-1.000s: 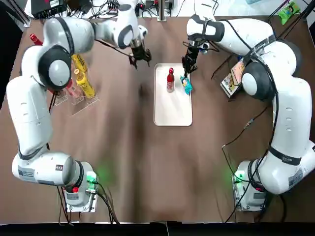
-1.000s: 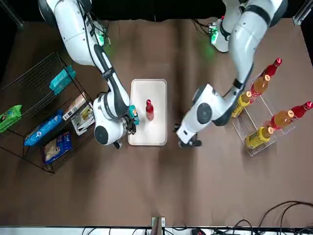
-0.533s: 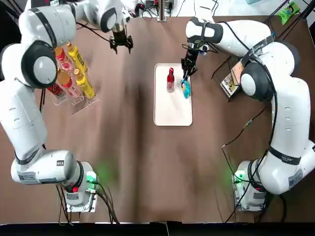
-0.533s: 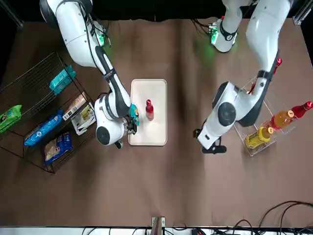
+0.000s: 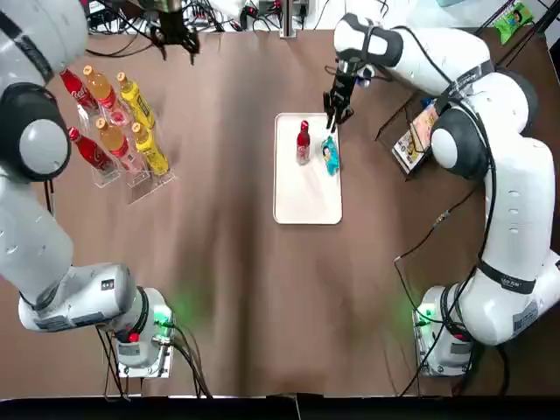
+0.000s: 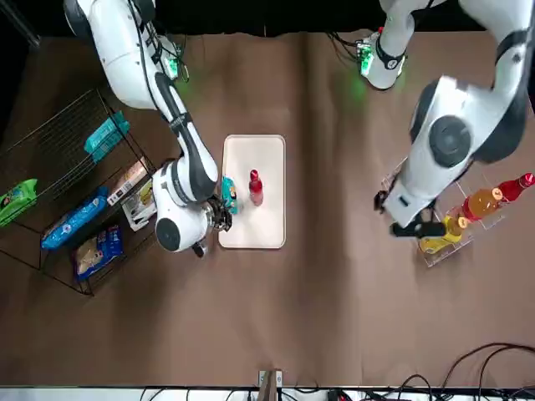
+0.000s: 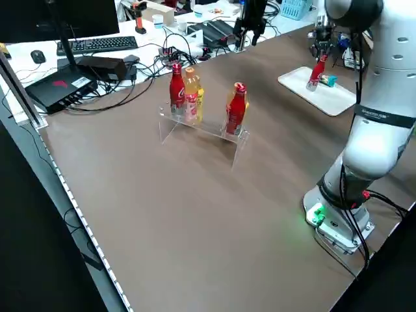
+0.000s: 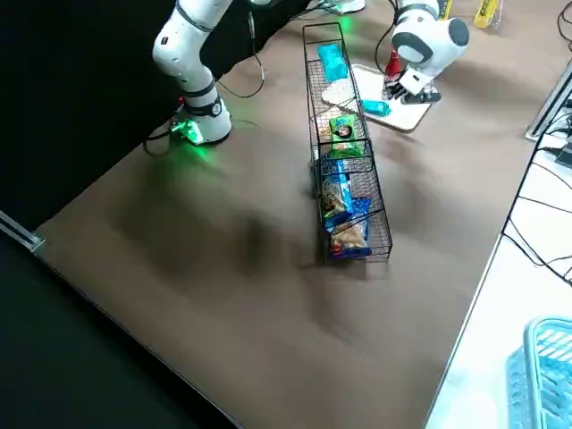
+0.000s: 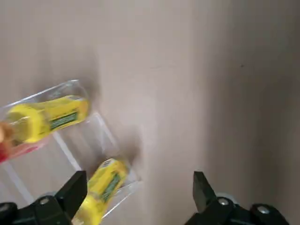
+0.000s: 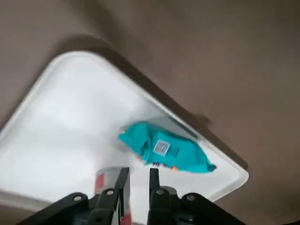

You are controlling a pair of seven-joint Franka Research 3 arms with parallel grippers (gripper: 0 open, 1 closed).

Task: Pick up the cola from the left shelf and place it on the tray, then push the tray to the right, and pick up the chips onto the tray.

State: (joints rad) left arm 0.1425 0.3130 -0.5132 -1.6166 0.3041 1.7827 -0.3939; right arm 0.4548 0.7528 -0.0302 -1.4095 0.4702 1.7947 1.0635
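Just below my right pincer [image 10: 137, 176], a little back toward my base, the teal chips packet [image 10: 166, 151] lies flat on the white tray [image 10: 70, 117], near its far edge. The two fingers are barely apart, with a narrow gap between them, and they hold nothing. The packet is clear of them, so I judge it is already set down and needs no grip. Just beside the packet, toward my left arm, the red cola bottle [image 5: 303, 142] stands upright on the same tray. With both resting there, the task looks all but done.

My right arm reaches far forward and bends inward, its wrist pointing the fingers down over the tray's far end. On that arm's outer side, a wire rack [image 6: 50, 124] holds other snack bags.

My left pincer [image 9: 139, 180] is well apart from the tray, out by the far end of the clear bottle shelf [image 5: 144, 184]. Its fingers are spread wide and empty, pointing down at the shelf's edge, beside a yellow bottle. That arm is stretched long and is moving out toward the bottles.
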